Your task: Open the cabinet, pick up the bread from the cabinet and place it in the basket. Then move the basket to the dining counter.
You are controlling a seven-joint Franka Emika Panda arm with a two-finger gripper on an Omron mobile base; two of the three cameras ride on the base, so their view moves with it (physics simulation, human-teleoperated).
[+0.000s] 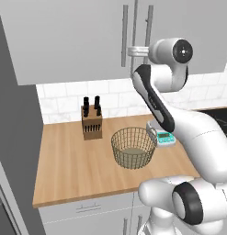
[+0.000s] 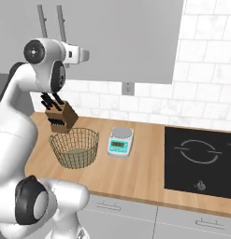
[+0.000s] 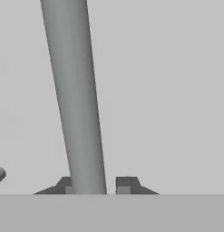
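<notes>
The light grey flat-fronted wall cabinet [image 1: 78, 36] hangs closed above the worktop, with long vertical metal bar handles on its doors. In the hand view one such grey bar handle [image 3: 75, 97] runs up between the two dark finger tips of the gripper [image 3: 93, 186]; the left tip sits against the bar, while a narrow gap shows between the bar and the right tip, so the jaws stand close around the handle but I cannot tell whether they clamp it. In the left base view the white arm reaches up to the cabinet's handles [image 1: 135, 36], with the white hand in view to the left of the wrist.

Below, the round brassy-tan wire-mesh basket [image 1: 133, 147] with a pale solid bottom stands upright on the light-wood worktop [image 1: 69, 170], near its middle. To its far left stands a wooden knife block [image 1: 91, 121] with black knife handles. Just to the right of the basket sits a small teal-and-white kitchen scale [image 2: 120, 141]. Farther right, a black induction hob [image 2: 199, 163] is set into the worktop. White tiles [image 2: 205, 79] back the worktop.
</notes>
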